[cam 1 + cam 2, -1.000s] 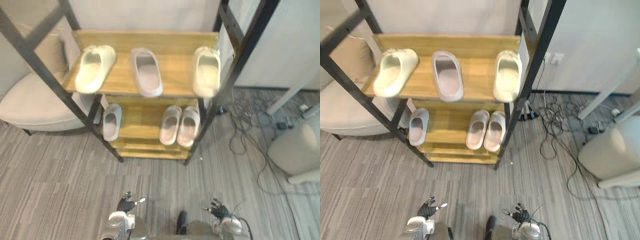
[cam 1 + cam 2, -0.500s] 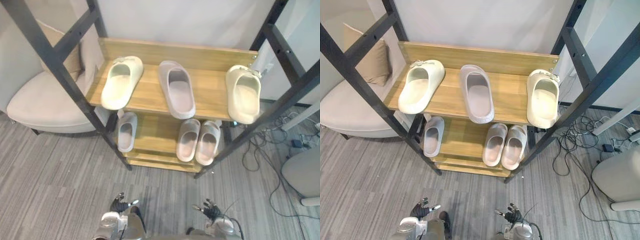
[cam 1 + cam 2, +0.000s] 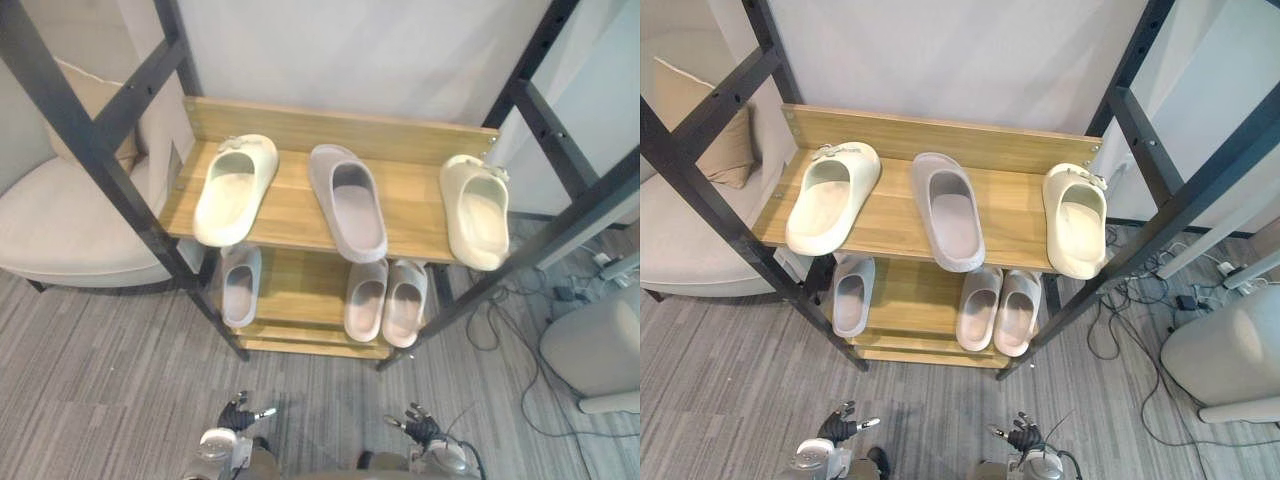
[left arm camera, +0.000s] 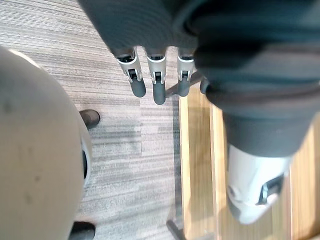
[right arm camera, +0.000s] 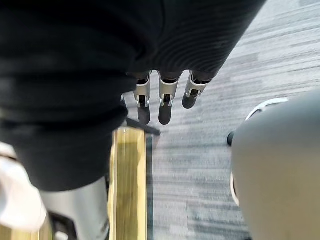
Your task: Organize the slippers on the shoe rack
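A wooden shoe rack (image 3: 290,215) with a black frame stands ahead of me. On its upper shelf lie a cream slipper (image 3: 235,187) at the left, a grey slipper (image 3: 348,200) in the middle and a second cream slipper (image 3: 476,209) at the right edge. The lower shelf holds a single grey slipper (image 3: 240,294) at the left and a pair of pale slippers (image 3: 386,299) side by side. My left hand (image 3: 238,413) and right hand (image 3: 421,428) hang low over the floor, well short of the rack, fingers straight and empty.
A beige armchair (image 3: 60,225) with a cushion stands left of the rack. At the right is a rounded white object (image 3: 598,345) with cables (image 3: 1130,330) on the grey carpet beside it. Open carpet lies between me and the rack.
The whole picture has shifted, so the camera has moved; the rack now sits more centred. The slippers keep their places and both hands stay low and empty.
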`<state>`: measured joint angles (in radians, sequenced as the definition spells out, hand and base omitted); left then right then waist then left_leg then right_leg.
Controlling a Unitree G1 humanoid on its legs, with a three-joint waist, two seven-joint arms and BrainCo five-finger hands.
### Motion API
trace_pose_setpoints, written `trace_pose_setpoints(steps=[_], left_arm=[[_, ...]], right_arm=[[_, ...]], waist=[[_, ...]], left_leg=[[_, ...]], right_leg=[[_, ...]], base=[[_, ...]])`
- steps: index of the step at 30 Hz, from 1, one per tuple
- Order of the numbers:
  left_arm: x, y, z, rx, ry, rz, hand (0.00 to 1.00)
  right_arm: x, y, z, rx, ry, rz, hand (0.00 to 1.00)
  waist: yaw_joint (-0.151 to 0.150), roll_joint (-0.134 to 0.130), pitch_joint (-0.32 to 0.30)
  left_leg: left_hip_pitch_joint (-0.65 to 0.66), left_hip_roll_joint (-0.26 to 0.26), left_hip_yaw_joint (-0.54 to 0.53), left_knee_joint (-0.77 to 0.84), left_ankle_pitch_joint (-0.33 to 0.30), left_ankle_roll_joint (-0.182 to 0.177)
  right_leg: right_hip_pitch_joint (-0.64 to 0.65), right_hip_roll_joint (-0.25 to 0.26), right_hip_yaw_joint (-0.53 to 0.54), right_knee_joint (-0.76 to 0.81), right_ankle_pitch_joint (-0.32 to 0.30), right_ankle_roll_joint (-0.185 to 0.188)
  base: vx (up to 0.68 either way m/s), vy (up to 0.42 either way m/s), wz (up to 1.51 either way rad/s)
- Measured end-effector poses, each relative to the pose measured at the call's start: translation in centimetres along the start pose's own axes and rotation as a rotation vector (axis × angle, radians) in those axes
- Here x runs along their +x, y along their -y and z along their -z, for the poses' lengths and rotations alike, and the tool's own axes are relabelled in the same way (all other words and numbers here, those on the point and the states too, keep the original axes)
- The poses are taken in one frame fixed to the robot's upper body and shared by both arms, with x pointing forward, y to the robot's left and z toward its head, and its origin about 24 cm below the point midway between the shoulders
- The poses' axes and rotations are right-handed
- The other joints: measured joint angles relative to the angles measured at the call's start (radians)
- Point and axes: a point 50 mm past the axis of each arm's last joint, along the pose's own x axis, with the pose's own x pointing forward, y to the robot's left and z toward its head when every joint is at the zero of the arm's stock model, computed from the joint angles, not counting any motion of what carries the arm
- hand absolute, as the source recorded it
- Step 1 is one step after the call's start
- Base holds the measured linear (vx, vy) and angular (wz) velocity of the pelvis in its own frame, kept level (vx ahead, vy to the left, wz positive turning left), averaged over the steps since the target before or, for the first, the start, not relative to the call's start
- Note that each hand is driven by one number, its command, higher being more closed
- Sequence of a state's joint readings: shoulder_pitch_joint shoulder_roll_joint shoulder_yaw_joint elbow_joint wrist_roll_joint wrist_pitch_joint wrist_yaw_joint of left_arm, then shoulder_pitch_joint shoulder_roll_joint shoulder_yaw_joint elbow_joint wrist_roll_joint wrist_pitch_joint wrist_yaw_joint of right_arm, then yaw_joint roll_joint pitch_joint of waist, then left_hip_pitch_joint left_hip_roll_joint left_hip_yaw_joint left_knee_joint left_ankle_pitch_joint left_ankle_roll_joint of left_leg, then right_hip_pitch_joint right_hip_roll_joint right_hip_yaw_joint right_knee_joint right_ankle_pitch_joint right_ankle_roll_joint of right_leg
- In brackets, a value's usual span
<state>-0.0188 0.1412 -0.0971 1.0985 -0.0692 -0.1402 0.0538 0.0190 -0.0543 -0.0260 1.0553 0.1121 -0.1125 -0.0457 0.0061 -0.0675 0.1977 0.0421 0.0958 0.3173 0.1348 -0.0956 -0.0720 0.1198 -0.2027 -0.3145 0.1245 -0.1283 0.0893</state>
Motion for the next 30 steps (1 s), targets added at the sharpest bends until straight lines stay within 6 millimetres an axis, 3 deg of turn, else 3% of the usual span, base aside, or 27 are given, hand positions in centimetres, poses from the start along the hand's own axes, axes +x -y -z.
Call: trace_pose_setpoints(steps=[4,11,21,30], left_arm=[[-0.2,0.4,0.8,0.002,-0.022,0.010,0.00],[-0.3,0.4,1.2,0.023,-0.039,0.013,0.00],[-0.5,0.2,1.6,0.047,-0.043,0.003,0.00],[-0.5,0.9,1.5,0.100,-0.030,0.040,0.00]], right_arm=[[-0.2,0.7,0.6,-0.012,-0.013,0.017,0.00],[-0.4,0.1,0.1,-0.073,0.028,-0.003,0.00],[-6.3,-1.3,-8.3,-0.062,0.607,-0.036,0.00],[-10.4,-1.4,-13.4,-0.074,0.918,-0.038,0.00]], waist=[[0.000,0.025,-0.016],[0.000,0.007,-0.039],[-0.020,-0.004,-0.049],[-0.023,0.017,-0.066]], left_leg=[[0.068,0.002,0.000,-0.067,0.013,-0.020],[0.111,-0.007,0.002,-0.190,0.081,-0.026],[0.130,-0.020,0.056,-0.237,0.107,-0.019],[0.106,-0.016,0.062,-0.237,0.107,-0.018]], right_leg=[[0.058,0.020,-0.001,-0.050,0.015,-0.004],[0.054,0.031,0.001,-0.061,0.023,0.001],[0.018,0.030,0.068,-0.083,0.048,0.017],[-0.006,0.039,0.081,-0.093,0.057,0.010]], base=[[0.04,-0.027,-0.03],[-0.01,-0.015,-0.01],[-0.06,0.003,-0.17],[0.00,-0.013,-0.02]])
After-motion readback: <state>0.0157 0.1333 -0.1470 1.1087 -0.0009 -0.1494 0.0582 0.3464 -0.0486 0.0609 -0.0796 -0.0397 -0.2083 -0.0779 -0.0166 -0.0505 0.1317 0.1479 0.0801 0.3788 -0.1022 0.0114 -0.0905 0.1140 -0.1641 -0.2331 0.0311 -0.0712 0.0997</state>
